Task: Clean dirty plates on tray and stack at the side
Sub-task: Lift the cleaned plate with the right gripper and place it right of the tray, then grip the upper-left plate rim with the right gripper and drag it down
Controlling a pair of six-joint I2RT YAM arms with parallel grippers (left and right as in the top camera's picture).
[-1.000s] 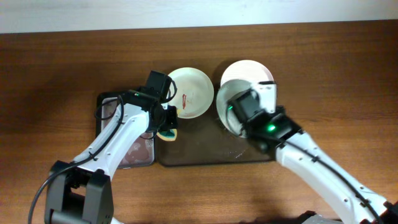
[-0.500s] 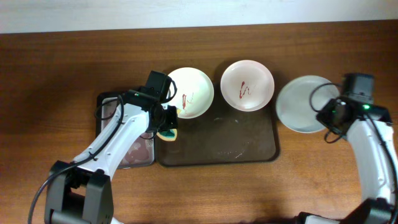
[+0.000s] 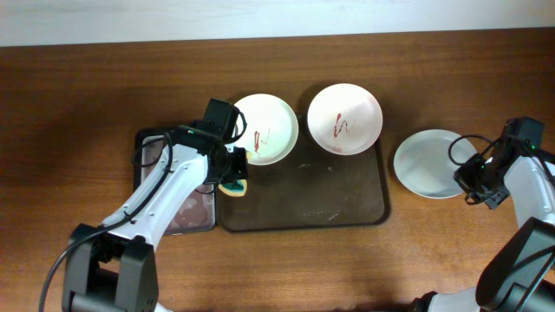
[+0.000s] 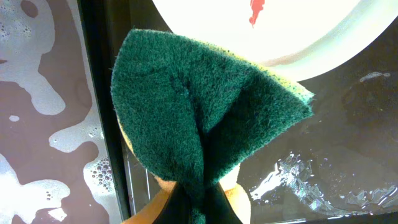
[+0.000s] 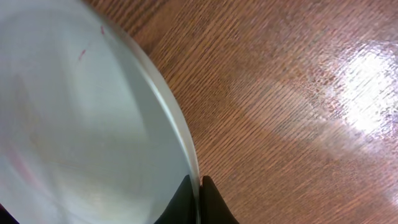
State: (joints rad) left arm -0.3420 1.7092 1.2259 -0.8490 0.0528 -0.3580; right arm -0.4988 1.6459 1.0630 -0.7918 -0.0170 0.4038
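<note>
Two white plates with red sauce streaks sit at the back of the dark brown tray (image 3: pixel 347 204): one at back left (image 3: pixel 269 128), one at back right (image 3: pixel 345 118). The pale mint-green plate (image 3: pixel 427 163) is over the bare table right of the tray. My right gripper (image 3: pixel 473 178) is shut on its right rim, which the right wrist view (image 5: pixel 81 124) shows pinched between the fingers (image 5: pixel 199 186). My left gripper (image 3: pixel 234 173) is shut on a green and yellow cloth (image 4: pixel 199 106) at the tray's left edge, just below the left white plate (image 4: pixel 280 25).
A narrower grey metal tray (image 3: pixel 178 204) holding soapy water stands left of the brown tray; foam shows in the left wrist view (image 4: pixel 43 112). Water drops lie on the brown tray's floor (image 4: pixel 323 180). Bare wooden table lies around the trays.
My right arm carried the mint-green plate from over the tray's back right out to the table on the right. That uncovered the right white plate. My left arm has not moved.
</note>
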